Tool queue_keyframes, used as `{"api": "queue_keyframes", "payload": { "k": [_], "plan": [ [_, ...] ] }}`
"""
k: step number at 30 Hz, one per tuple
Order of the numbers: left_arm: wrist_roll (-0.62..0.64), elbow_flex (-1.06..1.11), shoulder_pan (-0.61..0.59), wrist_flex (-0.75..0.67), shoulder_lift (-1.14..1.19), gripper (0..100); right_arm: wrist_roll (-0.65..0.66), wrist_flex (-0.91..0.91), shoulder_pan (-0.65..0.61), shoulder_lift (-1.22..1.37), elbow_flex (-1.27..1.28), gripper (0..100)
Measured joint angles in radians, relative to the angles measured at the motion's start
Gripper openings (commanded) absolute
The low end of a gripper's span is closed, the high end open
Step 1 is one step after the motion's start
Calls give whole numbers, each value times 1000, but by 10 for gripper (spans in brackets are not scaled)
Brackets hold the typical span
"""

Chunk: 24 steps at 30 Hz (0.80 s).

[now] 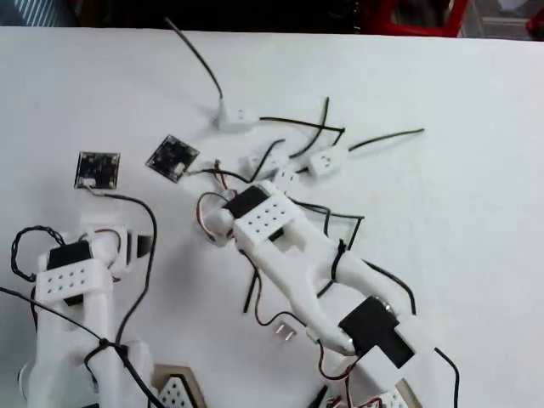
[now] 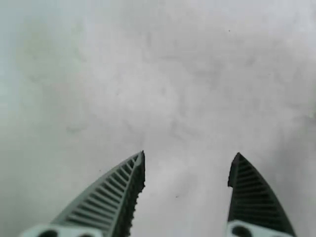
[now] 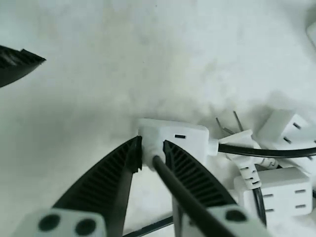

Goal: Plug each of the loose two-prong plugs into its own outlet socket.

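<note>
My right gripper (image 3: 152, 145) is shut on the cord end of a white plug (image 3: 148, 148), whose black cord (image 3: 173, 182) runs back between the fingers. The plug butts against a white outlet block (image 3: 175, 138). Beside that block lies a loose plug (image 3: 244, 140) with bare prongs pointing up, and two more white sockets (image 3: 286, 126) (image 3: 274, 190). In the high view my right arm (image 1: 280, 246) stretches to the table's middle, near the socket cluster (image 1: 327, 161). My left gripper (image 2: 187, 160) hangs open over bare table, with its arm (image 1: 72, 280) at the front left.
Another loose two-prong plug (image 1: 285, 331) lies by the right arm's base. A white socket (image 1: 236, 117) with a long black cord sits farther back. Black cords (image 1: 306, 127) criss-cross the middle. A dark fingertip (image 3: 15, 59) of the other gripper shows in the right wrist view.
</note>
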Motion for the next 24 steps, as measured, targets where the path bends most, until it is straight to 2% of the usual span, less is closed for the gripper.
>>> {"api": "queue_keyframes", "payload": {
  "k": [10, 24],
  "plan": [
    [0, 0, 0, 0, 0, 271, 0, 71, -6, 0, -6, 17],
    [0, 0, 0, 0, 0, 271, 0, 32, -9, 143, -29, 17]
  ]
}}
